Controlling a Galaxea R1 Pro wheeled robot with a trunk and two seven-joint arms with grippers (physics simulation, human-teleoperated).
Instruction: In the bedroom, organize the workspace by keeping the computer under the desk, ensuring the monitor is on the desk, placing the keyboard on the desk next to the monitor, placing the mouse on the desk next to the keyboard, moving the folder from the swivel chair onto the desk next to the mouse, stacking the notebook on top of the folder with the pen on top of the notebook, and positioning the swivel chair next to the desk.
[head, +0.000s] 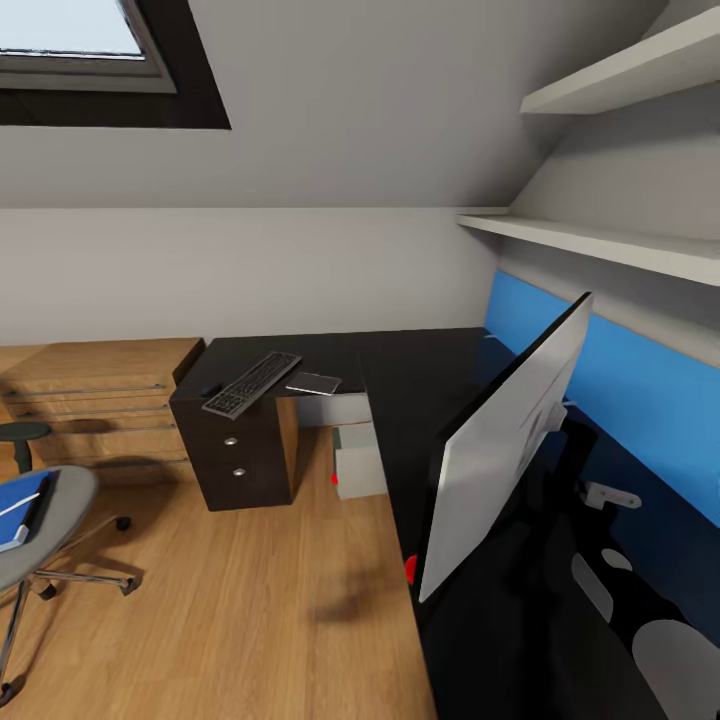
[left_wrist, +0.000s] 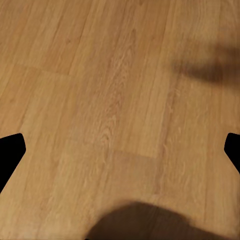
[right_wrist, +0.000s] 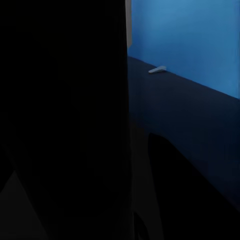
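The black L-shaped desk (head: 410, 380) runs along the blue back panel. The monitor (head: 505, 445) stands on it at the right, seen almost edge-on. At the desk's far left end, above the drawer unit, lie the keyboard (head: 252, 383), the small black mouse (head: 210, 390) beside it and the dark grey notebook (head: 313, 382). Under the desk sits the light grey computer (head: 358, 462). On the floor at the left stands the swivel chair (head: 60, 515), its seat holding the blue folder (head: 22, 497) and a thin white pen (head: 10, 509). My left gripper (left_wrist: 122, 149) hangs open above bare wooden floor. The right wrist view is dark, close to the monitor's back.
A light wooden drawer chest (head: 95, 400) stands against the back wall, left of the desk. White shelves (head: 600, 240) hang over the desk at the right. A small pale object (head: 610, 493) lies on the desk behind the monitor. Wooden floor (head: 250, 600) stretches between chair and desk.
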